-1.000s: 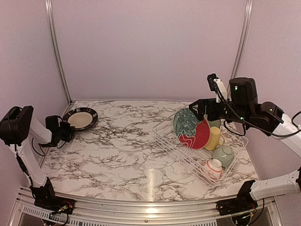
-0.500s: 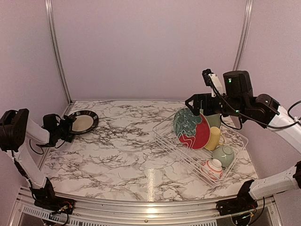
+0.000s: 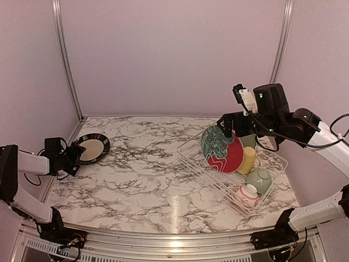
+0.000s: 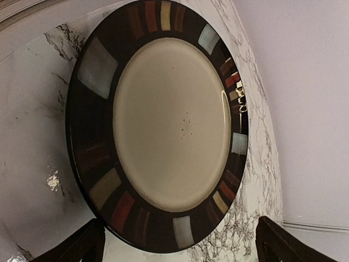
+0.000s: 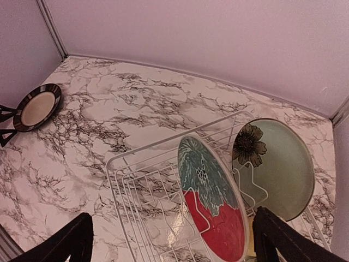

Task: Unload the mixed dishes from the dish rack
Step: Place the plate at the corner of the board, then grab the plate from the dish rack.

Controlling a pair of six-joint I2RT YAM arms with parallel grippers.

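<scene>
Left hand (image 3: 71, 158), jaws now spread wide, has let go of the black-rimmed plate (image 3: 91, 148), which lies flat on the desk (image 3: 142, 174) at its far left corner: one dish unloaded. Since a second ago, the left arm has dropped back, and the open right hand (image 3: 229, 124) has stayed over the floral plate (image 3: 221, 148) in the rack (image 3: 191, 158).

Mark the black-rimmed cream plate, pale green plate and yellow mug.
black-rimmed cream plate (image 4: 172, 123): left wrist view, centre.
pale green plate (image 5: 283, 174): right wrist view, face.
yellow mug (image 3: 247, 160): top external view, side.
</scene>
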